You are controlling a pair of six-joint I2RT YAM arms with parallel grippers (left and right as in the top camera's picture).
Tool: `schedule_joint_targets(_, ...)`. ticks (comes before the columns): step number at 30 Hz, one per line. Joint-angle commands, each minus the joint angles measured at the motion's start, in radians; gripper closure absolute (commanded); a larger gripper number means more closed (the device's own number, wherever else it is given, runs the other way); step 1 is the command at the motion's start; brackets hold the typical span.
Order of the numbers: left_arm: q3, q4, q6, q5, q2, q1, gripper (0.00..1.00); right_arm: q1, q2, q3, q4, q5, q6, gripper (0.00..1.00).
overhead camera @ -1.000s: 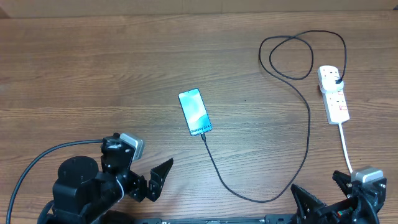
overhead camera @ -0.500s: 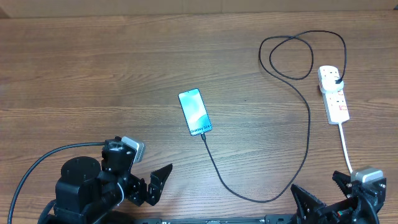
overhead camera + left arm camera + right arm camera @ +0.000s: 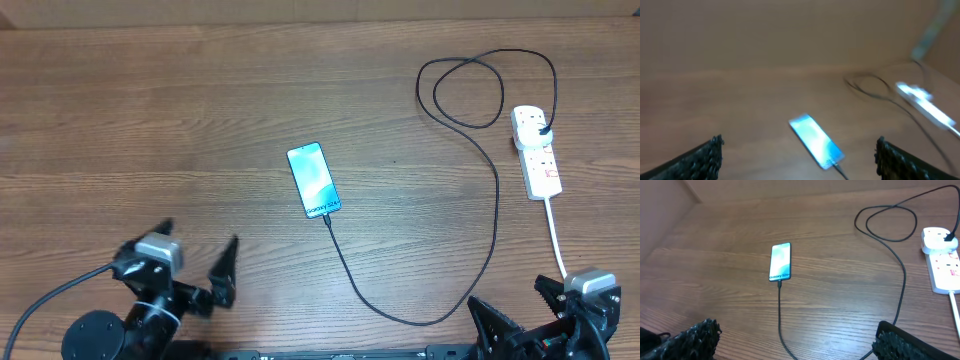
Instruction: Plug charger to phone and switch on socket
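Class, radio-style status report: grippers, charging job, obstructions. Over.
Left gripper open, empty. Right gripper open, empty. Cable meets phone's bottom edge, plug in power strip; switch state unreadable. Nothing in the way.

table [image 3: 150,120] | brown wood grain | tan backdrop [image 3: 790,187] behind far edge

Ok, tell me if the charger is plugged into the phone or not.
Plugged in: the charger ends at the bottom edge of the phone, with no gap, in right wrist and overhead views.
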Motion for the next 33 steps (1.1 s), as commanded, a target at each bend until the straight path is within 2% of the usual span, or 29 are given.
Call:
schedule_joint_targets(1, -0.124, 0.129, -0.001, 0.010, -0.057, 0.086, 0.00, 0.007, 0.002, 0.008, 0.002, 0.005, 0.003, 0.00)
schedule_joint_targets(8, -0.389, 0.505, -0.023, -0.056, -0.171, 0.109, 0.00, 0.007, 0.002, 0.008, 0.002, 0.005, 0.003, 0.00)
schedule_joint_targets(14, -0.577, 0.680, -0.189, -0.214, -0.265, 0.109, 0.00, 0.007, 0.002, 0.008, 0.002, 0.005, 0.003, 0.00)
schedule_joint_targets(20, -0.695, 0.841, -0.221, -0.286, -0.264, 0.109, 0.01, 0.007, 0.002, 0.008, 0.002, 0.005, 0.002, 0.00)
schedule_joint_targets(25, -0.782, 0.911, -0.221, -0.298, -0.264, 0.109, 0.00, 0.007, 0.002, 0.008, 0.002, 0.005, 0.003, 0.00)
schedule_joint_targets(33, -0.786, 0.740, -0.229, -0.323, -0.264, 0.109, 0.00, 0.007, 0.002, 0.008, 0.002, 0.005, 0.003, 0.00)
